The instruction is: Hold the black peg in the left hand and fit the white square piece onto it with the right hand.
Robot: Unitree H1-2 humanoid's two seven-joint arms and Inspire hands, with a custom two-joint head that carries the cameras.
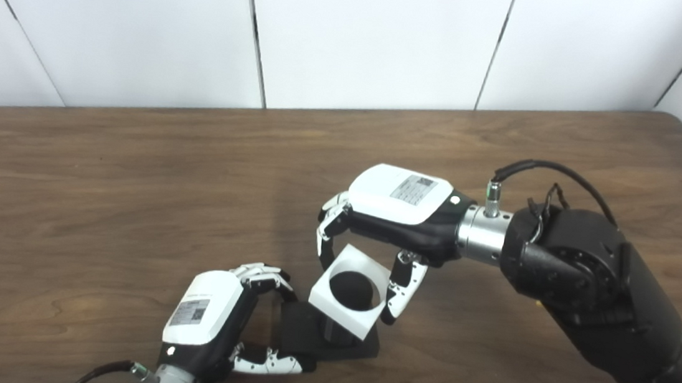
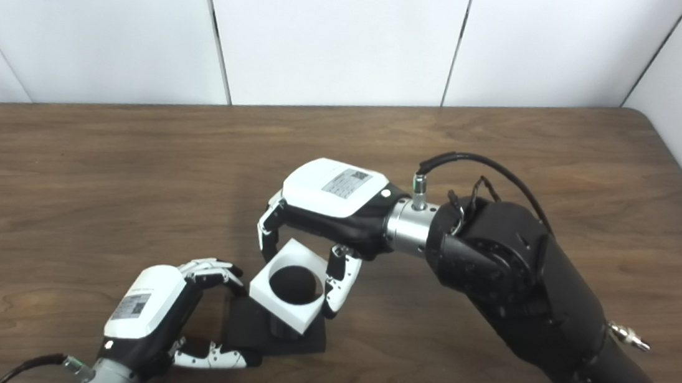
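- The left robot hand is clamped on the flat black base of the peg, fingers on the far edge and thumb along the near edge; the base lies on the counter.
- The right robot hand grips the white piece by opposite sides, fingers on the left side and thumb on the right side.
- The piece sits around the peg's top, with the dark peg end showing through its round hole. It looks tilted, its near-right corner lower, and is not yet down on the base.
- Risk: pressed down while tilted, the piece could jam on the peg; I judge it needs levelling first.
- Risk: a sideways push from the right hand could slide or tip the base, since the left hand holds only its thin edges.
- Risk: the thumb lies low on the piece and could be pinched against the base as the piece drops.
- Each hand's white back carries a grey label with a square code; the print is too small to read.
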